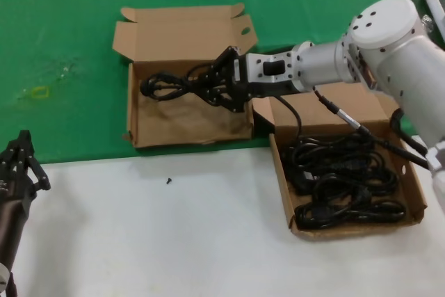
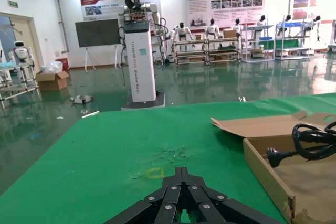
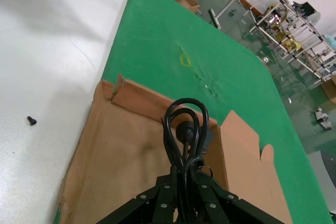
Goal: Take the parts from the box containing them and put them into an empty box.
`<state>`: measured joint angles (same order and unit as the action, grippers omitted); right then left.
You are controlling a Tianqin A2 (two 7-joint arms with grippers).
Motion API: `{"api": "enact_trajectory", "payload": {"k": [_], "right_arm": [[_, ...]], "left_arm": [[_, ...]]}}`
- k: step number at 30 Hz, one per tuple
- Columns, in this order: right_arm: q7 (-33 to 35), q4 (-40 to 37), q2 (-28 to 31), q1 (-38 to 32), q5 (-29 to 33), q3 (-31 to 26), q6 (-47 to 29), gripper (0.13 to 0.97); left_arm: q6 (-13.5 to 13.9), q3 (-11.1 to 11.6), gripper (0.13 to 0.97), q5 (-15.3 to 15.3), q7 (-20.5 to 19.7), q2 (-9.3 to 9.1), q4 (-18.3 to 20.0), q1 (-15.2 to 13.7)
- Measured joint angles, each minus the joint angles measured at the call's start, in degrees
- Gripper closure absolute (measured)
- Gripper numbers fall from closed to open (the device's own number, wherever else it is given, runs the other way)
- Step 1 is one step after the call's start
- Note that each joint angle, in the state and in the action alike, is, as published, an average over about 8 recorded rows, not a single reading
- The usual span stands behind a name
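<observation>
Cardboard governs the head view: the right claw (image 1: 221,83), clamped on a black coiled power cord (image 1: 170,87), hangs over the brown empty mailer box (image 1: 188,119), so a trailing loop could snag its rear wall or slip free; the brown full box of cords (image 1: 417,203) sits right of it, the left claw (image 1: 19,161) idles well left above the white desk (image 1: 174,241). Left wrist: that claw's fingers lie together, nothing held. Right wrist: the cord's loop hangs above the empty box's floor, a small black screw (image 3: 31,121) outside on the desk.

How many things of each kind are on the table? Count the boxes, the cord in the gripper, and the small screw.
Boxes: 2, the left box and the right box
Cord held by the right gripper: 1, the held cord
Screw: 1
Total: 4
The cords piled in the right box overlap too much to count.
</observation>
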<state>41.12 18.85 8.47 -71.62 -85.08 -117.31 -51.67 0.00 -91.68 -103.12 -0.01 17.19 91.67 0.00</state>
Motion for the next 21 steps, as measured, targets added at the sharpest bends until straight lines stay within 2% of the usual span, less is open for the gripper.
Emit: {"api": "enact_trajectory", "payload": {"k": [9,18,21], "right_arm": [[6.9,-8.36,-2.62,-2.35,-1.5,2.57,2.03,0.896],[8.22,-11.19,-3.48,-3.24,-1.85,3.93,2.71,0.811],[7.24,-10.65,-3.3,-3.04,-1.68,4.03,2.66,0.753]], "left_arm": [[0.0,0.0,0.954,0.0,0.0,0.0,0.0,0.0],[0.0,0.0,0.954,0.0,0.0,0.0,0.0,0.0],[0.0,0.0,0.954,0.0,0.0,0.0,0.0,0.0]]}}
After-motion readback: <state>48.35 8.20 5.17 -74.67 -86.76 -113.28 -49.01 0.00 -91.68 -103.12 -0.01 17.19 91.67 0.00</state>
